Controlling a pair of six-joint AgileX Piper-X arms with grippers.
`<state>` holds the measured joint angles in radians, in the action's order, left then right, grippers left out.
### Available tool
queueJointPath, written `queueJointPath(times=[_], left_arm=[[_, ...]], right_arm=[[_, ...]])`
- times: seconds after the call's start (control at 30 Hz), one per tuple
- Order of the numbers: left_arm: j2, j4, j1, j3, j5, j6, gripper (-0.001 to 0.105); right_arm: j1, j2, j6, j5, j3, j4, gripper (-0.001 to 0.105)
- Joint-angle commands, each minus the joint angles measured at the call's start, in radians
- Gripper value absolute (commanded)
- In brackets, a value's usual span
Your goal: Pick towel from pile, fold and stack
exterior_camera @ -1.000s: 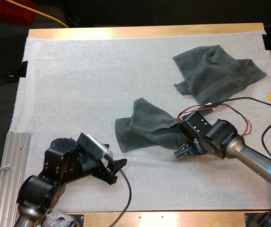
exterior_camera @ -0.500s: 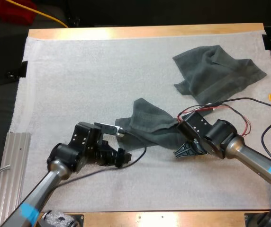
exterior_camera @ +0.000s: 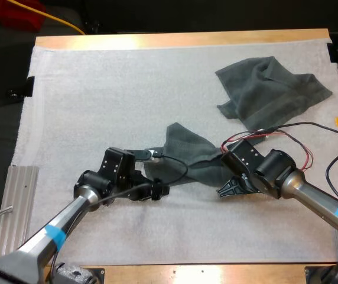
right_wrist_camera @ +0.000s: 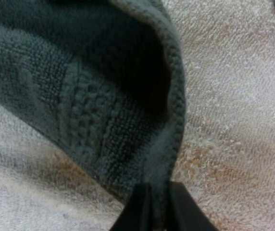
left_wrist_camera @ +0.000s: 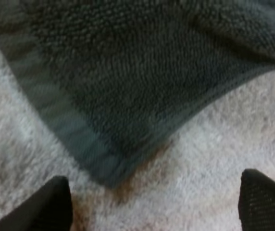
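There's the crumpled towel (exterior_camera: 184,155), dark grey-green looped terry with a flat woven band along its hem. It lies bunched and ridged around the middle of the tabletop (exterior_camera: 187,39), a little toward the near edge. The right tool (right_wrist_camera: 154,204) is clenched on it: both black fingers pinch the hem at the towel's right corner. From that pinch the cloth rises in a curled fold with a dark hollow inside. The right arm reaches in low from the near right corner, wrist turned toward the towel.

Over to the left tool (exterior_camera: 157,190): released, its two fingers (left_wrist_camera: 56,207) spread wide and clear of the cloth. The towel's pointed near-left corner lies flat on the nubbly white mat (exterior_camera: 98,89), just ahead between them. The left arm stretches diagonally from the near left corner, low over the mat, wrist bent toward the towel. A second towel (exterior_camera: 272,89) sprawls in loose folds near the far right corner, apart from the first.
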<state>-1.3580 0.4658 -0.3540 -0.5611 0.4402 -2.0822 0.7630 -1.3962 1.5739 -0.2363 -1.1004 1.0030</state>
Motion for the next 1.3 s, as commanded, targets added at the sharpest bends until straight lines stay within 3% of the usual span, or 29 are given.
queueJointPath(times=[0.0,0.37,0.5,0.67,0.93,1.13,1.27], left_arm=[[-0.017,-0.016,-0.004,-0.001,0.01,-0.021,0.069],[-0.133,-0.06,-0.004,-0.004,0.136,-0.04,0.069],[-0.133,-0.066,-0.004,-0.004,0.142,-0.04,0.068],[-0.133,-0.066,-0.004,-0.004,0.141,-0.04,0.048],[-0.133,-0.066,-0.004,-0.004,0.098,-0.04,0.043],[-0.133,-0.066,-0.004,-0.007,0.074,-0.019,0.011],[-0.133,-0.048,-0.004,-0.023,0.048,0.031,0.008]], right_arm=[[-0.004,0.005,-0.004,-0.007,0.001,0.005,0.001],[-0.004,0.006,-0.004,-0.007,0.001,0.005,0.001],[-0.004,0.006,-0.004,-0.007,0.001,0.005,0.001],[-0.004,0.006,-0.004,-0.007,0.001,0.005,0.001],[-0.004,0.006,-0.004,-0.007,0.001,0.005,0.001],[-0.004,0.006,-0.004,-0.007,0.001,0.005,0.001],[-0.004,0.006,-0.004,-0.007,0.001,0.005,0.001]])
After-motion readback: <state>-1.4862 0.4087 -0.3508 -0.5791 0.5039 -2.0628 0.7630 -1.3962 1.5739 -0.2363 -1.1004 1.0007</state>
